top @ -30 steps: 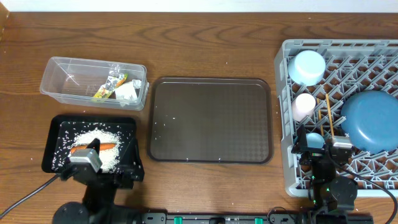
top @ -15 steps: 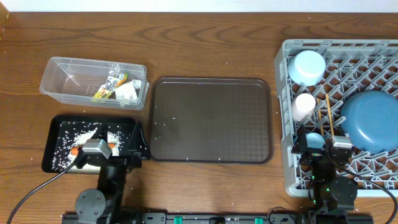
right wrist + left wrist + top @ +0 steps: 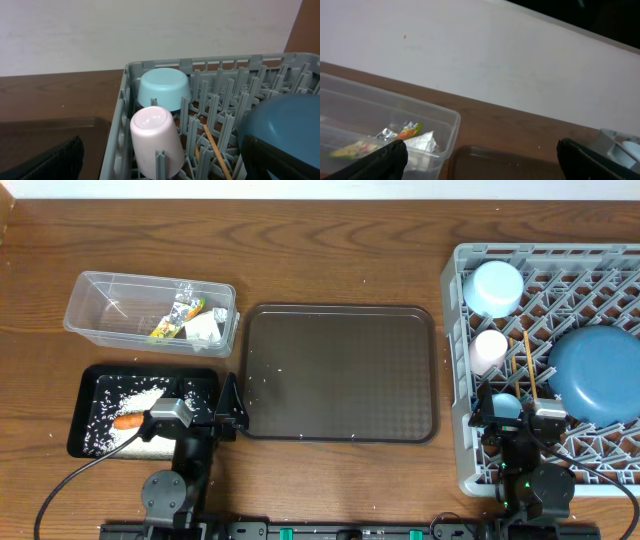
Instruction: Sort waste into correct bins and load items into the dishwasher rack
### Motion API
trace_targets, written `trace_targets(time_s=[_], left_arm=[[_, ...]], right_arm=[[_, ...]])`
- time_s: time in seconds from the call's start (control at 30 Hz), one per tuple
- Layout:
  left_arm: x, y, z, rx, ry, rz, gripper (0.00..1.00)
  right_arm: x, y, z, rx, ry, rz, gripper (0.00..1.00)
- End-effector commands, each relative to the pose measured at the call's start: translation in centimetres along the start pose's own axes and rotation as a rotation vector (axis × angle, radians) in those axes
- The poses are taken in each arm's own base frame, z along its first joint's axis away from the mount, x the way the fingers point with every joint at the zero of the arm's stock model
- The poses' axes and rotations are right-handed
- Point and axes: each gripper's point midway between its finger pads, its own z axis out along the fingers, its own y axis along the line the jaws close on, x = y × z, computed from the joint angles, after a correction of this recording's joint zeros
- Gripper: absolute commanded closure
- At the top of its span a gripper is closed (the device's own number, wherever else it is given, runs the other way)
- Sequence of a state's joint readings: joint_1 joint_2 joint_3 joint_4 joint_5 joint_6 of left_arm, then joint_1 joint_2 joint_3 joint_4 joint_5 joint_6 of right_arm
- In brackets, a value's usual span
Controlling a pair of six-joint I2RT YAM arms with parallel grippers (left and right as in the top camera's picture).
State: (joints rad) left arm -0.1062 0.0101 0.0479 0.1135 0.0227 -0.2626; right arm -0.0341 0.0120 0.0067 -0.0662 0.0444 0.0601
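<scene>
The orange carrot and white rice lie in the black tray. The tissue and yellow-green wrapper lie in the clear tub; the left wrist view shows the tub, tissue and wrapper. The grey rack holds the large blue bowl, light blue bowl, pink cup, chopsticks and light blue cup. My left gripper is open and empty at the black tray's right edge. My right gripper is open and empty over the rack's front left.
The large dark brown serving tray lies between the bins and the rack, with a few rice grains on it. In the right wrist view the pink cup and light blue bowl stand upside down beside the large blue bowl.
My left arm has moved right, from over the black tray to its right edge, now hiding the carrot's right end. The right arm has not moved.
</scene>
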Motion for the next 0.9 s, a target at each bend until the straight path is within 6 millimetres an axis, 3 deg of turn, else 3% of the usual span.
trace_targets(time_s=[0.0, 0.27, 0.47, 0.87], left_arm=[[0.7, 1.1, 0.1, -0.034, 0.0, 0.001, 0.02], [2.6, 2.6, 0.0, -0.078, 0.069, 0.003, 0.02], [5.4, 3.8, -0.5, -0.118, 0.19, 0.112, 0.02], [6.0, 2.0, -0.4, -0.017, 0.214, 0.348, 0.02]], right_arm=[[0.0, 0.4, 0.0, -0.013, -0.002, 0.009, 0.01], [0.0, 0.4, 0.0, -0.013, -0.002, 0.009, 0.01], [0.0, 0.4, 0.0, -0.013, -0.002, 0.009, 0.01], [0.0, 0.4, 0.0, -0.013, -0.002, 0.009, 0.01]])
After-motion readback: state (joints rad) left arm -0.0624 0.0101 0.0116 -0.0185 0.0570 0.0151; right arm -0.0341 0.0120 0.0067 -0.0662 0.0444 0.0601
